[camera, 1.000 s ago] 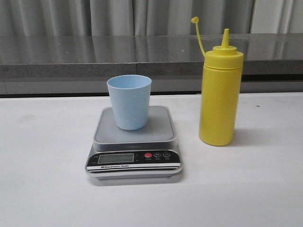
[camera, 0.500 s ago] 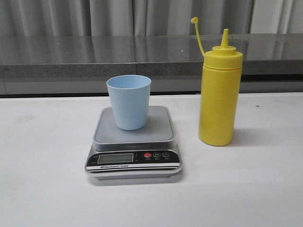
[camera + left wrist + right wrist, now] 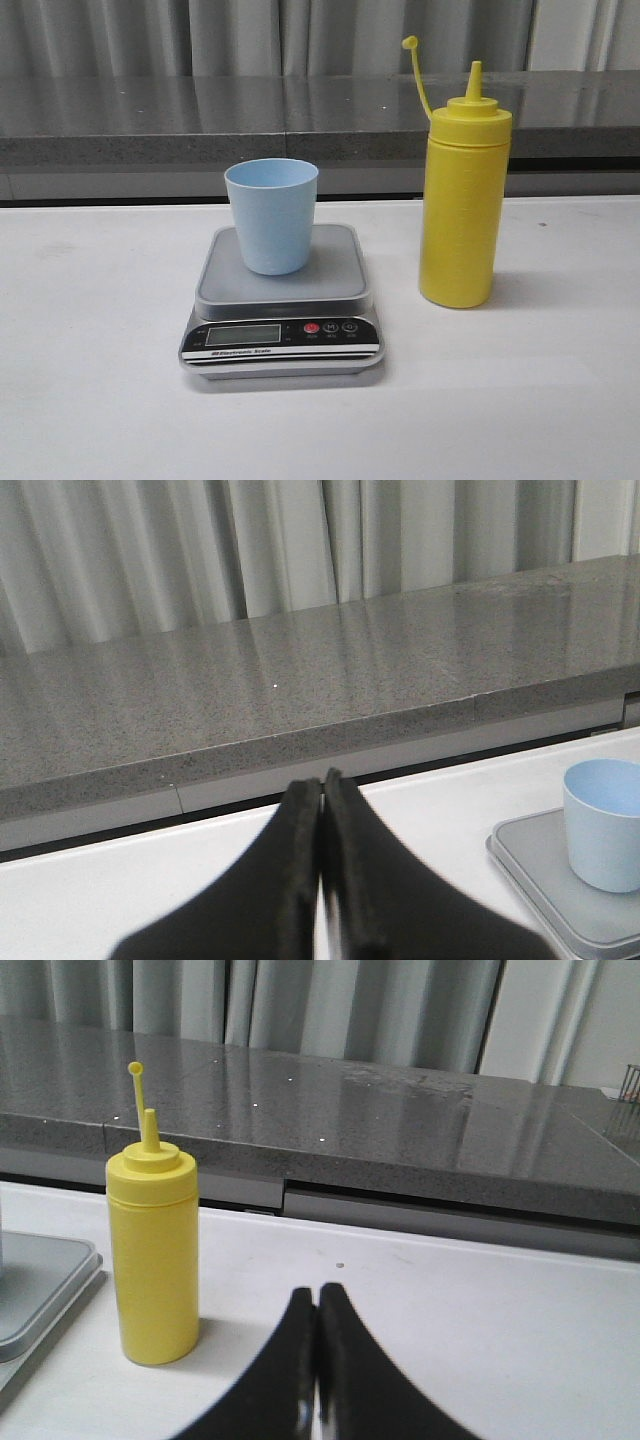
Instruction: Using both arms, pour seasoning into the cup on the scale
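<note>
The seasoning (image 3: 463,200) stands upright on the tabletop (image 3: 90,400), right of the scale (image 3: 283,300) bearing the cup (image 3: 272,214). Soft, probably slick plastic: grip mid-body, gently. Left pincer (image 3: 321,865) and right pincer (image 3: 317,1365) are both closed, empty

The seasoning (image 3: 463,200) is plain yellow, the cup (image 3: 272,215) pale blue, the scale (image 3: 282,300) silver-grey with a black panel, and the table (image 3: 100,380) white.
</note>
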Available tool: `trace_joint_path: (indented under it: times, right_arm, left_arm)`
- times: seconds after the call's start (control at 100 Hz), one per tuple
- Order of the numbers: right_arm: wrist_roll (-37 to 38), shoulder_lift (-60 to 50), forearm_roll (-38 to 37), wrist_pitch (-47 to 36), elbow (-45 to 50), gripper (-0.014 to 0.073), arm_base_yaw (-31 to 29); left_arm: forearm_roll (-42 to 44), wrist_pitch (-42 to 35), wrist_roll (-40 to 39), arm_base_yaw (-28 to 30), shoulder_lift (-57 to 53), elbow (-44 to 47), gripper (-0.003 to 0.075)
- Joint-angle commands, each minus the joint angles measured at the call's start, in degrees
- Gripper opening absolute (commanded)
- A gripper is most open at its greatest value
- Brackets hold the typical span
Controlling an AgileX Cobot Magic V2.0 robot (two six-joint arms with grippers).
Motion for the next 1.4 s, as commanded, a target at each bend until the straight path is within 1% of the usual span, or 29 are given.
trace_joint_path:
  times: [0.0,0.07,0.18,0.3,0.45,0.59,1.39]
  right_arm:
    - [-0.43,-2.60,2.14,-4.35,0.75,-0.0120,-2.58]
    - [-0.43,-2.33,3.39,-4.84,1.99,-0.0120,-5.01]
    - [-0.43,-2.33,4.34,-5.75,3.73,-0.0120,-7.07]
    - [-0.46,-2.33,4.36,-7.88,6.31,-0.0120,-7.33]
    - [-3.61,-2.33,4.36,-11.60,10.11,-0.0120,-7.33]
    - [-5.26,-2.33,3.45,-10.81,10.03,-0.0120,-7.33]
    - [-5.26,-2.33,3.04,-10.79,10.03,-0.0120,-7.33]
  left_arm:
    - [0.03,-4.70,-0.34,0.14,0.31,-1.46,-0.0018]
    - [0.03,-4.70,-0.34,0.14,0.31,-1.46,-0.0018]
    - [0.03,-4.70,-0.34,0.14,0.31,-1.46,-0.0018]
    - [0.03,-4.70,-0.34,0.14,0.31,-1.46,-0.0018]
    - [0.03,-4.70,-0.34,0.14,0.31,-1.46,-0.0018]
    - [0.03,-4.70,-0.34,0.14,0.31,-1.46,-0.0018]
    - [0.03,-4.70,-0.34,0.14,0.31,-1.46,-0.0018]
